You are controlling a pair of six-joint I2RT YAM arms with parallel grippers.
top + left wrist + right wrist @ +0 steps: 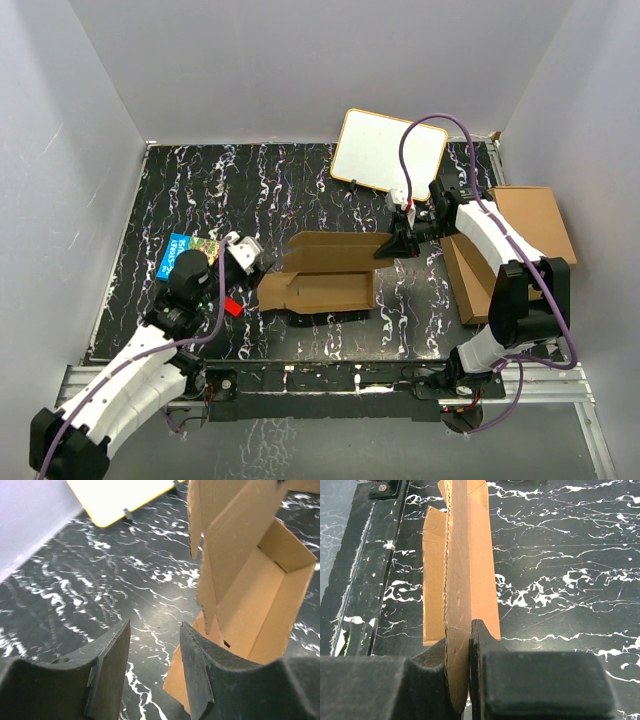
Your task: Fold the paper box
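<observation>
The plain brown cardboard paper box (320, 290) sits in the middle of the black table with white streaks (200, 190). It is half made, with low walls up and one long flap standing tall.

We think the box could flop open, because only one tool holds it. The right tool (461, 645) pinches just the thin edge of the tall flap. A hard pull could bend or rip the cardboard, or the flap could slip out. The box looks light, so a push from one side could slide it along the table and not fold it. The left tool (156, 635) is very close to the end of the box. If it comes in crooked, it could squash a corner or knock the box away. A blue picture book (188, 248) and a small red thing (232, 307) lie near the left arm, and we could bump them too.

The right arm reaches in from the right side toward the middle. Its tool is closed tight, with the flap squeezed between both fingers. The left arm reaches forward from the near left corner and points at the left end of the box. Its tool is partly wide and holds nothing. We see table and a brown edge of the box in the gap. One finger (197, 675) is just beside the box wall. We cannot tell if it touches.
</observation>
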